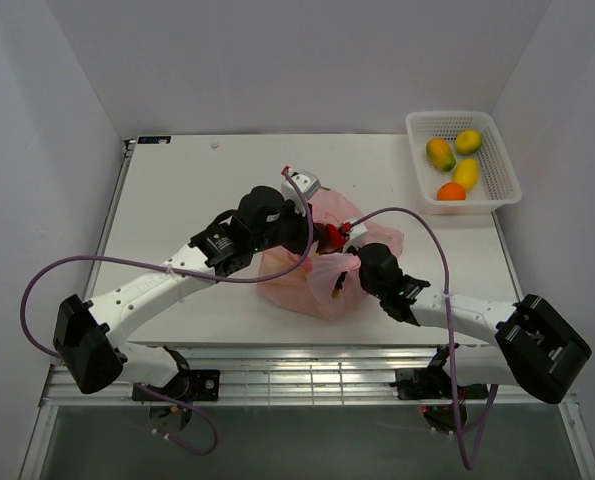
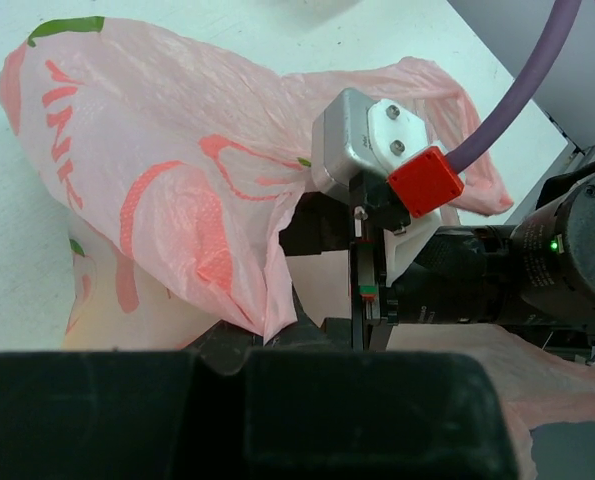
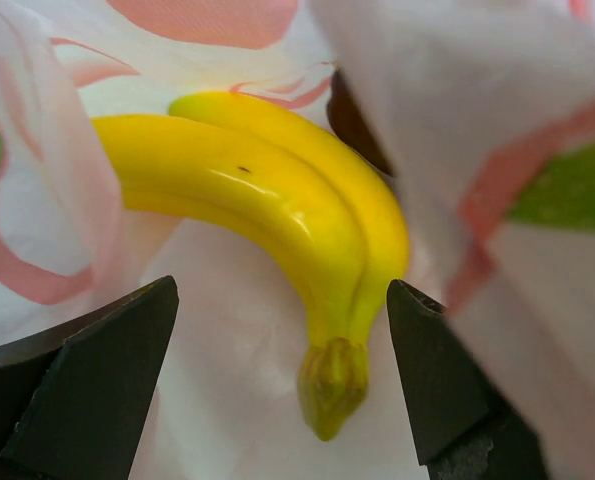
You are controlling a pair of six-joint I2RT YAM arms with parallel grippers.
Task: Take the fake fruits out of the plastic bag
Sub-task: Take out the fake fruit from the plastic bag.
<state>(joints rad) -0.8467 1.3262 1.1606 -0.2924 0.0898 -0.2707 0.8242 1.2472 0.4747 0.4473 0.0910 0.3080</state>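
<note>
The pink plastic bag (image 1: 312, 275) lies mid-table, printed with peaches. My left gripper (image 1: 310, 237) is shut on the bag's upper edge and holds the mouth up; in the left wrist view the pinched fold (image 2: 265, 318) runs into my left gripper (image 2: 267, 338). My right gripper (image 1: 349, 262) reaches into the bag mouth. In the right wrist view it (image 3: 282, 290) is open, its fingertips (image 3: 107, 360) on either side of a yellow banana (image 3: 267, 190) lying stem-first inside the bag (image 3: 97, 60), not touching it. A dark fruit (image 3: 352, 120) peeks from behind the banana.
A white mesh basket (image 1: 499, 195) stands at the back right, holding a lemon (image 1: 468, 141), an orange (image 1: 451, 192) and two yellow-green fruits. The right arm's wrist camera (image 2: 377, 150) shows close in the left wrist view. Purple cables loop over both arms.
</note>
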